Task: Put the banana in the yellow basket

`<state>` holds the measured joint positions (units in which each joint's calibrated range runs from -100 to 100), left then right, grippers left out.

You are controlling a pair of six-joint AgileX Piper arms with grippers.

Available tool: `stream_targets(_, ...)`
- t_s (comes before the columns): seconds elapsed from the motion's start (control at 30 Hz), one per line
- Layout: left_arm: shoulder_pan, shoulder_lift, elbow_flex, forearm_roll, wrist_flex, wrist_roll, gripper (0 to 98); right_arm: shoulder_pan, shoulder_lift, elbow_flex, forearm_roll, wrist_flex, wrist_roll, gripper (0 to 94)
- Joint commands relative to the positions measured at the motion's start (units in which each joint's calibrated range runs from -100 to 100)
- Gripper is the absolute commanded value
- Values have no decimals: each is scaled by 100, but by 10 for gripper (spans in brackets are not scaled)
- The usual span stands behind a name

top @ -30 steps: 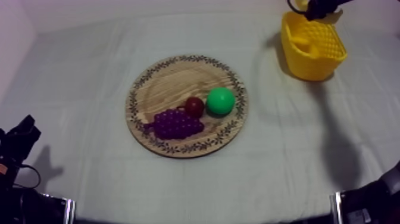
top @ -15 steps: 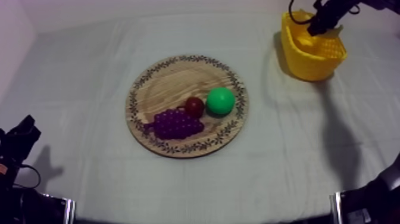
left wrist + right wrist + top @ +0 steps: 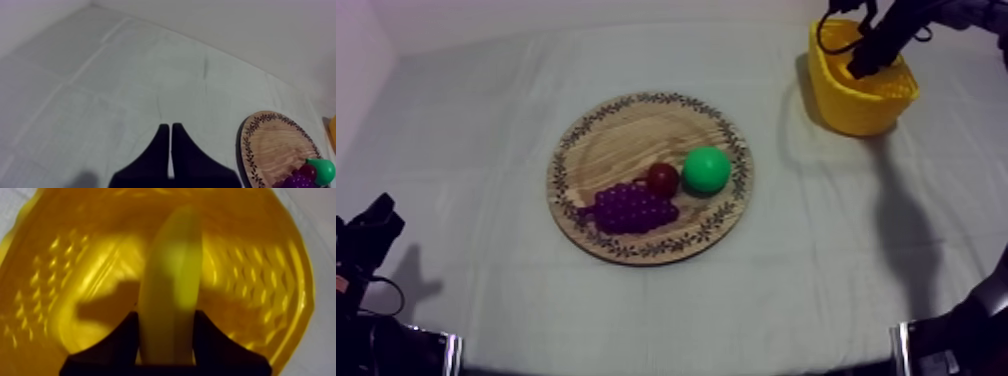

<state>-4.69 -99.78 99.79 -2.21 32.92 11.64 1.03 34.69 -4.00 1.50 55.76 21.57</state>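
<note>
Lab setup: cloth-covered table (image 3: 466,150), bare wall (image 3: 250,30)

Table (image 3: 456,150): covered edge to edge by a grey-white cloth (image 3: 816,300), lying flat, with faint fold lines crossing it in a grid (clearest in the left wrist view). Back wall (image 3: 586,15): plain, pale, meeting the table's far edge. A second pale wall (image 3: 356,70) closes the left side. Light: soft, even, faintly violet. One broad shadow (image 3: 906,240) lies on the cloth at the right, a smaller shadow (image 3: 411,280) at the near left.
</note>
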Motion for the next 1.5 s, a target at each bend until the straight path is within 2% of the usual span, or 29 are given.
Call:
stream_targets(0.0,2,-5,-1,3,-2,-2,1,-16,-10,-17,20,0,-39,314)
stream_targets(0.43,2,-5,-1,3,-2,0,1,-145,-632,789,168,-472,-334,388)
stream_targets(0.53,2,-5,-1,3,-2,-1,1,-167,-905,1144,181,-645,-358,323)
stream_targets(0.63,2,-5,-1,3,-2,0,1,-173,-1293,1581,173,-901,-408,149)
stream_targets(0.77,2,-5,-1,3,-2,1,1,-116,-2029,2390,245,-1468,-875,41)
stream_targets(1.03,2,-5,-1,3,-2,0,1,-12,-4095,4615,509,-2569,-1811,9)
stream_targets(1.2,2,-5,-1,3,-2,-3,1,130,-5651,6307,285,-3415,-1814,8)
stream_targets(1.33,2,-5,-1,3,-2,-1,1,138,-6902,7384,93,-3531,-1721,17)
stream_targets(1.47,2,-5,-1,3,-2,0,1,43,-8186,8375,105,-3402,-1779,8)
